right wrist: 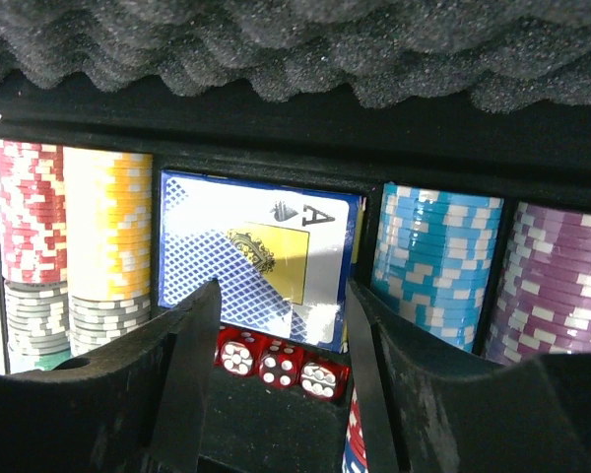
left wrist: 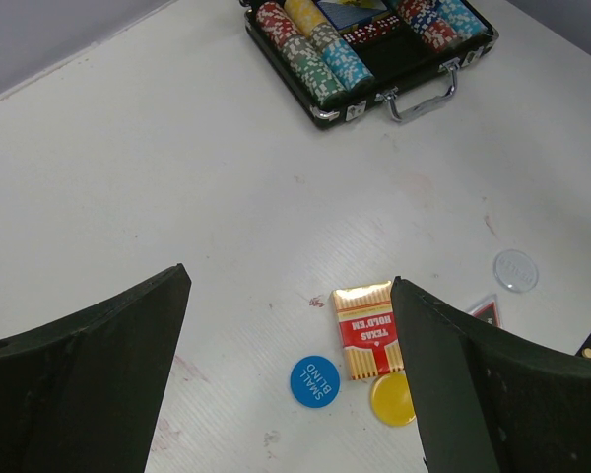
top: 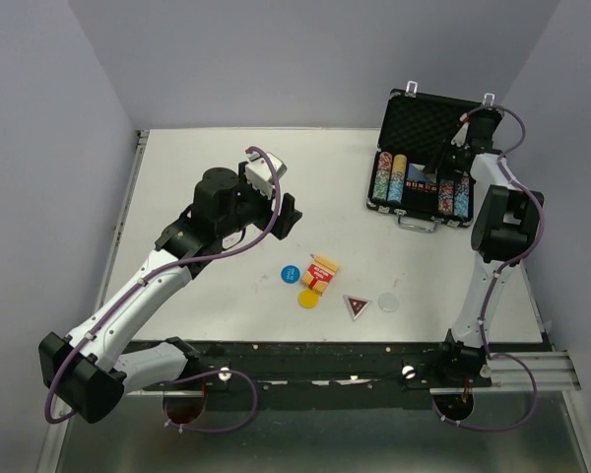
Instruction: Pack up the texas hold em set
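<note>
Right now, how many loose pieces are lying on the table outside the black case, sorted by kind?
Round discs: 3 (blue disc, yellow disc, clear disc)
Triangular marker: 1
Card pack: 1
Total: 5

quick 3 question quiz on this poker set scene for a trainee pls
1. True or false: the red card deck lies inside the briefcase.
2. Which colour of disc reads SMALL BLIND? A yellow, B blue, C clear.
3. Fill in: the open right hand hovers above red ___.
Key: 1 false, it lies on the table; 2 B, the blue disc; 3 dice.
</note>
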